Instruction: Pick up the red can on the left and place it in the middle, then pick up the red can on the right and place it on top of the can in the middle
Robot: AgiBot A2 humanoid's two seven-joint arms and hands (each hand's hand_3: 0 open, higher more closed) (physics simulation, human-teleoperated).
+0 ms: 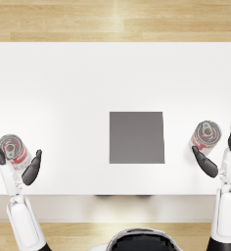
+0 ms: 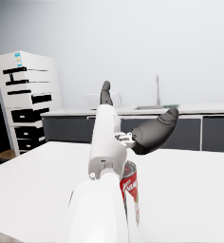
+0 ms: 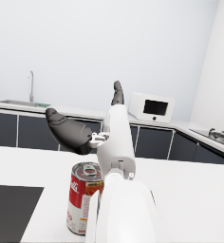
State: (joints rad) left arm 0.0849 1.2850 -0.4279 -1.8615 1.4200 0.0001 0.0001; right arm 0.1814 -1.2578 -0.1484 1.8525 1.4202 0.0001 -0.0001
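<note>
A red can [image 1: 14, 151] stands upright on the white table [image 1: 63, 88] at the left, between the spread thumb and fingers of my left hand [image 1: 17, 159]. The hand is open around it and not closed. The left wrist view shows this left can [image 2: 131, 192] just under the left hand [image 2: 137, 123]. A second red can [image 1: 205, 136] stands upright at the right, inside my open right hand [image 1: 219, 149]. In the right wrist view the right can [image 3: 84, 197] stands below the right hand [image 3: 85, 126]. A dark grey square mat [image 1: 136, 137] lies in the middle between both cans.
The table's front edge [image 1: 115, 195] runs close to both forearms. Behind the table are a kitchen counter with a sink tap [image 2: 157, 90], a microwave [image 3: 151, 107] and a white cabinet [image 2: 28, 99].
</note>
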